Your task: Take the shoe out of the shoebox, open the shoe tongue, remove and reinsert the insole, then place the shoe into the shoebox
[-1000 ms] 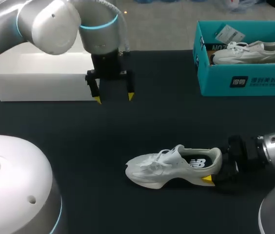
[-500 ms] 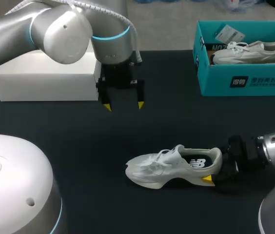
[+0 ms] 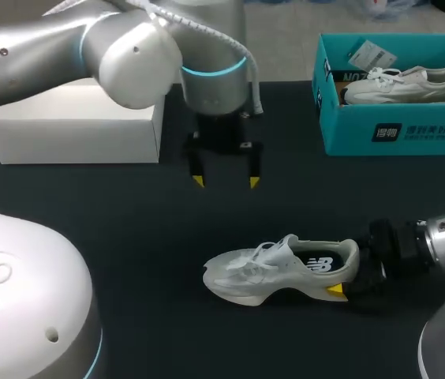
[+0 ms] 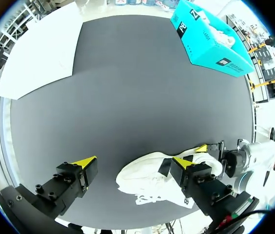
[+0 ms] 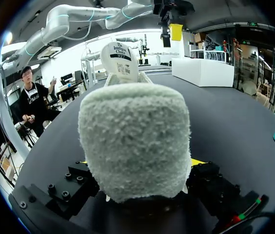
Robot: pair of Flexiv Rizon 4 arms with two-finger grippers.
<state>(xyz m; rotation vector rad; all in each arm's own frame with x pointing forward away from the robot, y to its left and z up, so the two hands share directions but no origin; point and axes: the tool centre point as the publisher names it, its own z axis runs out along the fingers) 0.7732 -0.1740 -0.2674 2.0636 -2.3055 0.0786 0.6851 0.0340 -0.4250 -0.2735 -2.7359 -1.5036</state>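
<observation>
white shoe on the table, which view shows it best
The head view: the whole shoe shows side on, toe to heel, with the right gripper at its heel. The left wrist view has it partly behind the left gripper. The right wrist view shows mostly its padded heel close up.

Black, perhaps cloth-covered table (image 3: 128,229)

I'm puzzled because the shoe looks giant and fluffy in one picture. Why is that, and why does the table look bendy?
Right wrist view: the shoe, gripped by the right claw, sits heel-first right at the lens, so it fills the picture. Left wrist view: the fisheye lens bends the table at its edges. Head view: nothing bends.
</observation>
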